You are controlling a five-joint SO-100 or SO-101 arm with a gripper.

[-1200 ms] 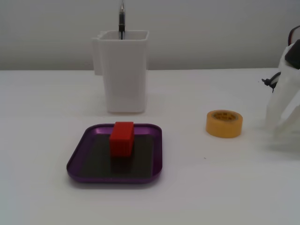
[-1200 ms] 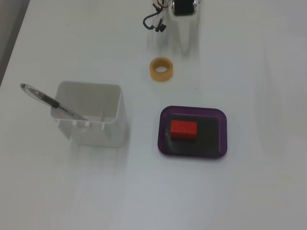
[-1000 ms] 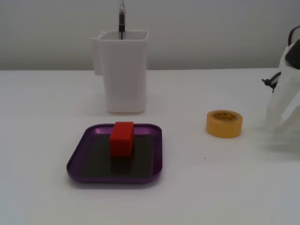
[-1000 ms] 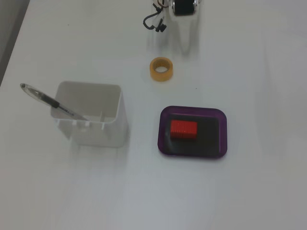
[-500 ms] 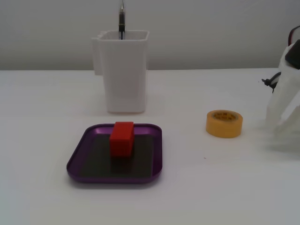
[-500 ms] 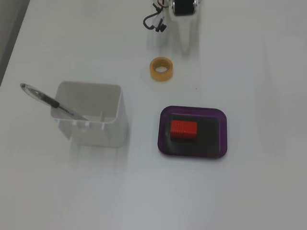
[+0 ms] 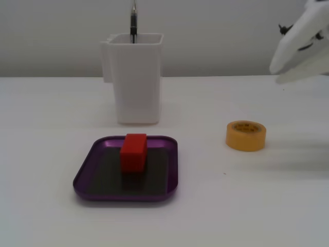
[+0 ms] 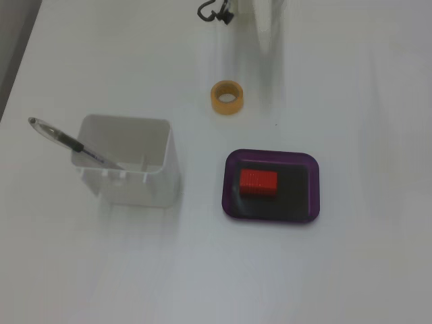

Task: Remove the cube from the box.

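From my station the box [image 7: 82,177] reads as purple metal with a soft sheen on its low rim and a dark, dull flat bottom, while the cube [image 7: 133,151] in it looks like matt red plastic, faintly ribbed on top in a fixed view [image 8: 258,183]. The white container [image 7: 136,82] seems smooth, slightly glossy plastic, the tape roll [image 7: 245,135] a yellowish, papery band. The bench [image 7: 257,206] is plain white and smooth, with a low sheen.

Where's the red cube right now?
In both fixed views, the small matte red cube sits inside the shallow purple metallic tray, untouched.
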